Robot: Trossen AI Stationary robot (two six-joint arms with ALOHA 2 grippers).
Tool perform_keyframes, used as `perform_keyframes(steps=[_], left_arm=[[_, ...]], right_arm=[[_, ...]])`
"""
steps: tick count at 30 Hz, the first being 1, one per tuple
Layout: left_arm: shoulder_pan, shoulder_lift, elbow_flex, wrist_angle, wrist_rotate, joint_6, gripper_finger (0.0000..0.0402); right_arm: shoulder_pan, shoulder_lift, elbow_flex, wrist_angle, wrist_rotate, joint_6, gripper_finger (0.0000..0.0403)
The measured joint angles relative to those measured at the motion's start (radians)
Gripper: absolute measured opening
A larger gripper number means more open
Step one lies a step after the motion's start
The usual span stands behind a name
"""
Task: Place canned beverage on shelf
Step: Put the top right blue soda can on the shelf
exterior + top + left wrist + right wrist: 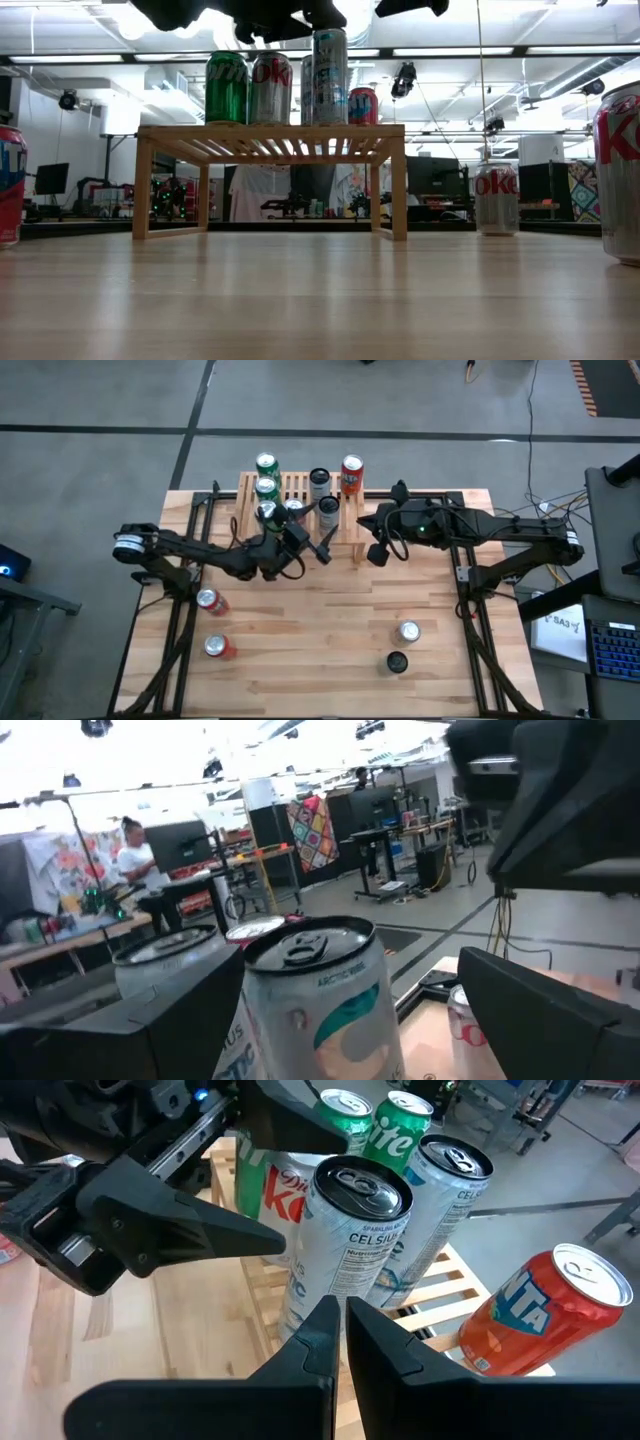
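The shelf (300, 488) stands at the table's far edge with several cans upright on its slatted top. One is a tall white can (320, 1010) at the shelf's near right part (328, 510). My left gripper (318, 532) is open and roughly level, with one finger on each side of this can's upper part. I cannot tell whether either finger touches it. My right gripper (340, 1330) is shut on nothing and hangs above the shelf's near right corner (374, 550), pointing at the same can (355, 1230).
An orange can (540, 1315), a second tall white can (445, 1175), a silver cola can (275, 1190) and green cans (266, 475) crowd the shelf around the white one. Loose cans stand on the table at near left (212, 622) and near right (404, 645).
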Motion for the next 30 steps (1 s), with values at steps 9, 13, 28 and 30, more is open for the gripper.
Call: perform_keyframes(steps=[9, 13, 28, 30], left_arm=[[0.024, 0.045, 0.004, 0.008, -0.017, -0.085, 0.0352], [0.025, 0.055, 0.022, 0.012, -0.026, -0.067, 0.0352], [-0.053, -0.018, 0.028, -0.016, -0.040, 0.029, 0.0352], [-0.076, -0.056, 0.028, -0.063, -0.041, 0.058, 0.0352]], right_arm=[[0.000, 0.000, 0.000, 0.000, 0.000, 0.001, 0.0012], [0.000, 0.000, 0.000, 0.000, 0.000, 0.001, 0.0012], [0.000, 0.011, -0.015, 0.060, -0.008, -0.037, 0.0012], [0.000, 0.011, -0.018, 0.082, -0.040, -0.047, 0.0012]])
